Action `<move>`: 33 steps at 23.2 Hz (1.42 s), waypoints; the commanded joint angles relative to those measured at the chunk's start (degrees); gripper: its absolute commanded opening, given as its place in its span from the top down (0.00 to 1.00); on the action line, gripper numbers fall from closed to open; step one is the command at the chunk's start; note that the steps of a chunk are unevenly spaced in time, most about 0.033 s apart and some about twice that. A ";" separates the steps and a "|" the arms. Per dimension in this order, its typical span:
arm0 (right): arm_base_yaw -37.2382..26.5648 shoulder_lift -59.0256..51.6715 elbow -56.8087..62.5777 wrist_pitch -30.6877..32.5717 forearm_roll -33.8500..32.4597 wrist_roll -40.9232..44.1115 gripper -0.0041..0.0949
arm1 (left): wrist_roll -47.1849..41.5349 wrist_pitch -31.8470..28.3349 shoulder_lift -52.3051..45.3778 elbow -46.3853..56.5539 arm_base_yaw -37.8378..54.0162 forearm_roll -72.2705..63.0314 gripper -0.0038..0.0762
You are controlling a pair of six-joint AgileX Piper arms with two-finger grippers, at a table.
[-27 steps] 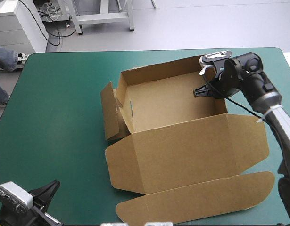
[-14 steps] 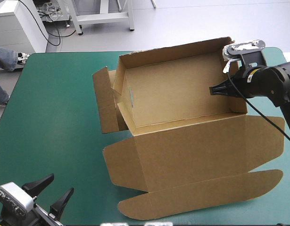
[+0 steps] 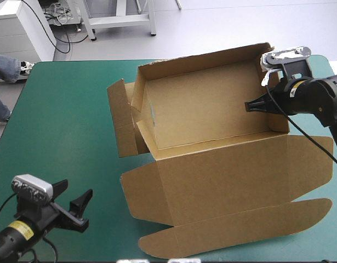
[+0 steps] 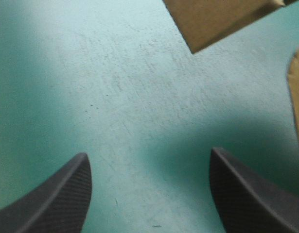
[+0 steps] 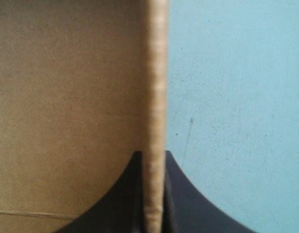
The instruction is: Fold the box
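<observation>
The brown box (image 3: pixel 206 109) is an open tray with its lid (image 3: pixel 228 181) spread flat toward the table's near edge. My right gripper (image 3: pixel 255 105) is shut on the tray's right wall and holds that side up off the teal-green cover (image 3: pixel 64 109). In the right wrist view the wall's edge (image 5: pixel 155 97) runs up between the pinched black fingers of the right gripper (image 5: pixel 153 158). My left gripper (image 3: pixel 79 210) stands open over bare cover near the front left corner, apart from the box. In the left wrist view the left gripper (image 4: pixel 149 155) holds nothing, and a box corner (image 4: pixel 217 19) lies ahead.
A loose side flap (image 3: pixel 121 126) sticks out from the tray's left end. The lid's rounded tuck flap (image 3: pixel 239 230) reaches close to the table's near edge. Bare teal-green cover stretches along the table's left side.
The right gripper has moved right and up with the wall, tilting and shifting the tray. The left gripper has opened and come forward over the table toward the box.
</observation>
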 commanded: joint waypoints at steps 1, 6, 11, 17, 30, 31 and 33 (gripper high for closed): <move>-0.20 -1.97 -1.41 -3.38 -0.01 -0.34 0.98 | -4.03 -5.51 11.02 -8.50 -0.08 5.29 0.34; -0.20 -1.97 -1.41 -3.38 -0.01 -0.75 0.98 | -7.79 -5.51 23.00 -19.96 -0.08 8.02 0.39; -0.20 -1.97 -1.41 -3.38 -0.01 -0.75 0.98 | -7.77 -0.22 34.71 -30.95 -0.08 8.46 0.44; -0.20 -1.97 -1.41 -3.38 -0.01 -1.30 0.98 | -7.77 12.87 48.69 -41.24 5.72 14.62 0.44; -0.20 -1.97 -1.41 -3.38 -0.01 -2.28 0.98 | 34.90 11.57 64.20 -32.84 36.75 -41.56 0.44; -0.20 -1.97 -1.41 -3.38 -0.01 -2.28 0.98 | 37.43 11.57 65.12 -31.33 36.51 -45.59 0.44; -0.20 -1.97 -1.41 -3.38 -0.01 -2.05 0.98 | 42.36 12.05 66.55 -28.43 36.51 -53.46 0.44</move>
